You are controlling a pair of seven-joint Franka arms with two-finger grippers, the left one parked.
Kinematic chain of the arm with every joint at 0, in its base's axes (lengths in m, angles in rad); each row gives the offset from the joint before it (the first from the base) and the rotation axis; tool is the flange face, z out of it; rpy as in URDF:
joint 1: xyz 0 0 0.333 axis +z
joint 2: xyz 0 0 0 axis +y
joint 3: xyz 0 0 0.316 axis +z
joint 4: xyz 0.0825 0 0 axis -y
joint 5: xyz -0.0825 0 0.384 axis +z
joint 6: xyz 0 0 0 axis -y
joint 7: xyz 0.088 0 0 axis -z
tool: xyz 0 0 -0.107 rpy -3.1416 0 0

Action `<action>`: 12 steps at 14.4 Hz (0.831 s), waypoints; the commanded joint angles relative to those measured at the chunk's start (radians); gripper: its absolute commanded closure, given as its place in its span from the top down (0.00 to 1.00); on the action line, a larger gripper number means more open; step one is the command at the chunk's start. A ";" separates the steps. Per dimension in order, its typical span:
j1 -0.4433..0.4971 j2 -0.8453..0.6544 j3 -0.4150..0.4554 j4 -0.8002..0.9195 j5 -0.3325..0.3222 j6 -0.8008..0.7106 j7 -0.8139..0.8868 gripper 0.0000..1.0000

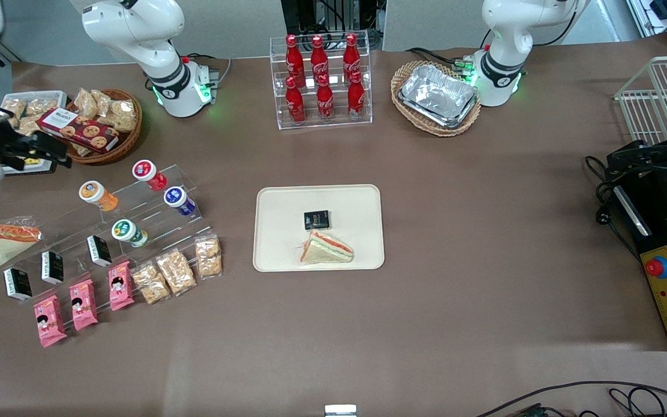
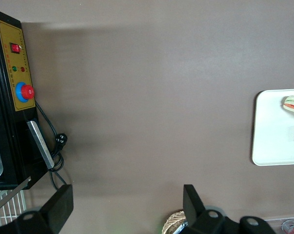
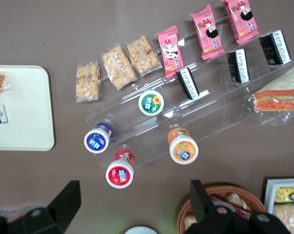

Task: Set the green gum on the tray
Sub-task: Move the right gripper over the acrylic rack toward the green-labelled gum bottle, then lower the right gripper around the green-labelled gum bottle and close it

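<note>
Right wrist view: gripper (image 3: 132, 204) is wide open, both fingers (image 3: 64, 202) spread, nothing held. It hangs in the air above the stepped clear rack (image 3: 151, 141), not touching anything.

Front view, clock with 12 = away from the camera: gripper (image 1: 50, 155) sits at the working arm's end of the table, just beside the wicker snack basket (image 1: 128, 136), roughly 10 o'clock from the rack (image 1: 67, 226).

Green gum (image 1: 129, 231) (image 3: 150, 103) lies on a middle step of the rack, white lid tilted up toward the camera. Gripper is well apart from it, at about 10 o'clock.

Neighbours of the gum:
- blue bottle (image 1: 178, 200) at 2 o'clock, near, not touching
- orange bottle (image 1: 97, 195) at 11, one step higher
- red bottle (image 1: 148, 174) at 12, top step
- black box (image 1: 99, 250) at 8, just beside
- cracker packs (image 1: 174, 271) at 5, down on the lowest step at the rack's front edge

Open gaps show around the lid on all sides; tightest is toward the black box.

Tray (image 1: 287, 202) is at 3 o'clock from the gum, well apart, with a strip of bare brown table (image 1: 235, 231) between the rack edge and the tray rim. On the tray: black packet (image 1: 316, 219) mid-tray, sandwich (image 1: 326, 249) at its 6 o'clock near the front rim. The tray's 9 o'clock half is bare.
</note>
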 commanded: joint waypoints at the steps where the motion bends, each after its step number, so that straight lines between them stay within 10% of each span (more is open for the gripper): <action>1: 0.002 -0.100 0.006 -0.214 -0.036 0.179 0.016 1.00; 12: 0.000 0.093 0.003 -0.257 -0.046 0.446 0.003 1.00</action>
